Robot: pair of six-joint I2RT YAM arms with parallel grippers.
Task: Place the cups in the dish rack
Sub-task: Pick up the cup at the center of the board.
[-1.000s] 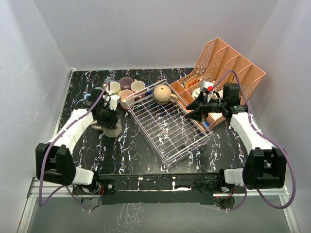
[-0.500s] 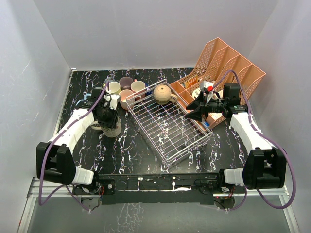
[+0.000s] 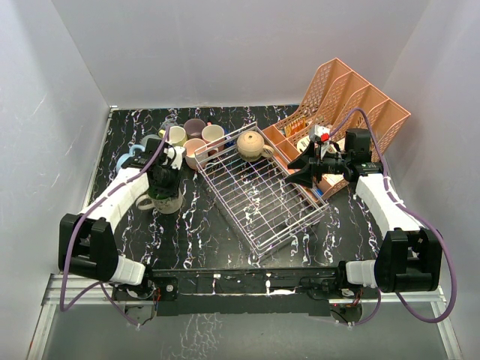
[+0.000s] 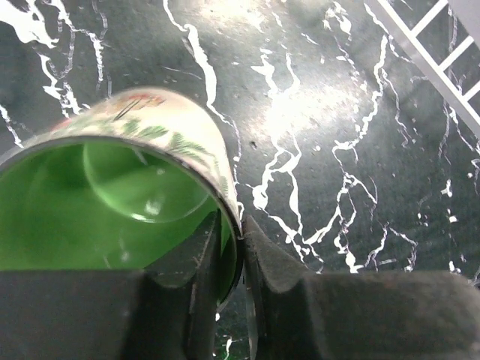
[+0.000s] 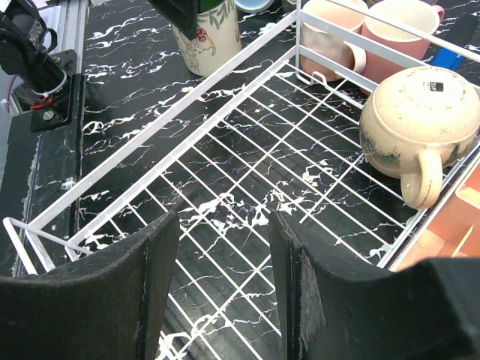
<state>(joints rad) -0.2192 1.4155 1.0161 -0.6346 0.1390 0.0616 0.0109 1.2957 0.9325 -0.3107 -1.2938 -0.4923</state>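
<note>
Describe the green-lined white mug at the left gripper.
Green-lined white ceramic mug: glossy green inside, leafy green and red print outside, empty. It stands upright on the black marble-look table, outside the silvery wire dish rack. The left gripper pinches its rim wall, one finger inside, one outside.

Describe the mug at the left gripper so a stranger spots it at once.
Find the wire dish rack mid-table, then look just off its left side, nearer the arms than the pastel cups. An upright mug stands there, the left gripper pinching its rim. Only it is white with a leafy print and bright green inside.
</note>
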